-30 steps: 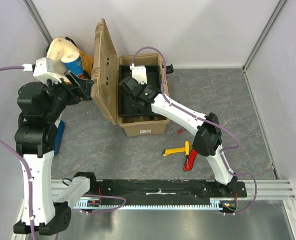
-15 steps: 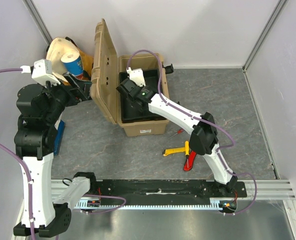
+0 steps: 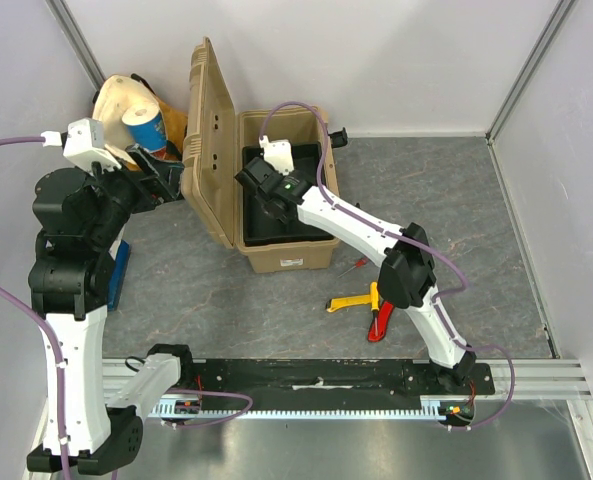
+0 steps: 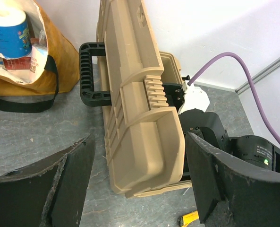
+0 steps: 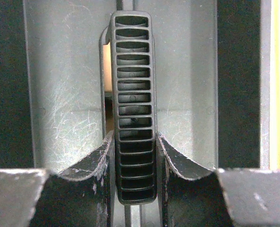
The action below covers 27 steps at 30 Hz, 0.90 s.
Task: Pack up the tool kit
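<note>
The tan toolbox (image 3: 286, 255) stands open at the back of the table, its lid (image 3: 208, 150) upright on the left. The black tray (image 3: 261, 228) sits inside the box. My right gripper (image 3: 263, 186) reaches down into it. In the right wrist view the right gripper (image 5: 136, 151) is shut on the tray's ribbed black handle (image 5: 136, 94), one finger (image 5: 95, 163) pressed to each side. My left gripper (image 4: 139, 161) is open, its fingers just left of the lid (image 4: 135, 109) without touching it. The lid's black carry handle (image 4: 90, 73) points left. The hammer is not visible.
A yellow-handled tool (image 3: 351, 302), a red knife (image 3: 381, 325) and a small red screwdriver (image 3: 354, 265) lie on the table in front of the box. A cloth bag (image 3: 126, 105) holding a paper roll stands left of the lid. Walls enclose the table on three sides.
My right gripper has lowered the black tray from a raised, tilted position down into the toolbox. The left arm has hardly moved.
</note>
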### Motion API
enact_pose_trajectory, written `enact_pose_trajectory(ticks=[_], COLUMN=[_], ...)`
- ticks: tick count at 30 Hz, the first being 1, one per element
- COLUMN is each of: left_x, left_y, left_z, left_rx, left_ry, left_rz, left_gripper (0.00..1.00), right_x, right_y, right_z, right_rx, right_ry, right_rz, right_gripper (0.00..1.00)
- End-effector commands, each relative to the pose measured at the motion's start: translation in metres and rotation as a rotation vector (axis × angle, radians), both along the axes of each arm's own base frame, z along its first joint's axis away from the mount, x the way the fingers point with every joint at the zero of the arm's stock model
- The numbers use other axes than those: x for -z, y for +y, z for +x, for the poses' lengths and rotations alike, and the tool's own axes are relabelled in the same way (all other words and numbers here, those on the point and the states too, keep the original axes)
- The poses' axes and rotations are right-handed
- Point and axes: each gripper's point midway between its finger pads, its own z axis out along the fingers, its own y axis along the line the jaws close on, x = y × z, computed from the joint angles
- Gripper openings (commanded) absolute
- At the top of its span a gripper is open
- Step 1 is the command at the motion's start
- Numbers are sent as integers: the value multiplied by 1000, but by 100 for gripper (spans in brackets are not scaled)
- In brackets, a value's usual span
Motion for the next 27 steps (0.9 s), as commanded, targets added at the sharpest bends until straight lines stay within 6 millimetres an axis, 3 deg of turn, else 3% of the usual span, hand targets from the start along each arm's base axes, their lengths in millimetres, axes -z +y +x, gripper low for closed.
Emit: enact_pose_trajectory(ticks=[1, 11, 21, 27], left_x=[-3, -1, 0, 0], left_y=[0, 1, 1, 1], left_z=[2, 4, 5, 5], left_rx=[5, 4, 2, 3], left_ry=[-22, -16, -14, -14], left_rz=[26, 28, 28, 27], left_gripper=[82, 82, 82, 82], right_x=[-8, 8, -34, -27], right_y=[4, -4, -15, -10], right_z=[11, 7, 5, 0], right_rx=[49, 59, 30, 12], right_ry=[-25, 10, -33, 2], right_rz=[83, 32, 8, 35], right_gripper=[0, 0, 0, 0])
